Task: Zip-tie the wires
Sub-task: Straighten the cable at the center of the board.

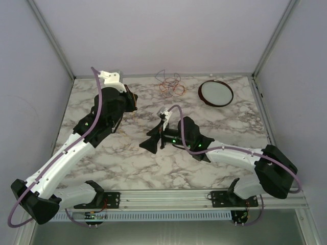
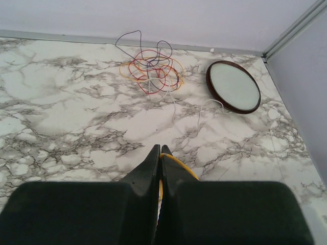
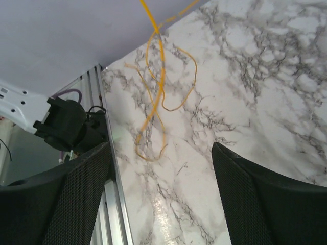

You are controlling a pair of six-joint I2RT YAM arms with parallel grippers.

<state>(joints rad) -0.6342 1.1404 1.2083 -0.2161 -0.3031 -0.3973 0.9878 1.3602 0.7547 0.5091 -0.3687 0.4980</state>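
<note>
The wires (image 1: 171,84) lie in a loose tangle of red, orange, yellow and dark strands at the back of the marble table, also in the left wrist view (image 2: 150,71). My left gripper (image 2: 161,149) is shut on one yellow wire (image 2: 180,163), which curls out to the right of its tips. It is at the back left in the top view (image 1: 132,99). My right gripper (image 1: 149,140) is open mid-table with nothing between its jaws. In the right wrist view (image 3: 159,148) a yellow wire (image 3: 159,76) hangs in loops ahead of the open jaws.
A dark-rimmed round white dish (image 1: 215,93) lies at the back right, also in the left wrist view (image 2: 233,86). A thin white strand (image 2: 204,108) lies between dish and tangle. Enclosure walls stand around the table. The aluminium rail (image 3: 110,168) runs along the near edge.
</note>
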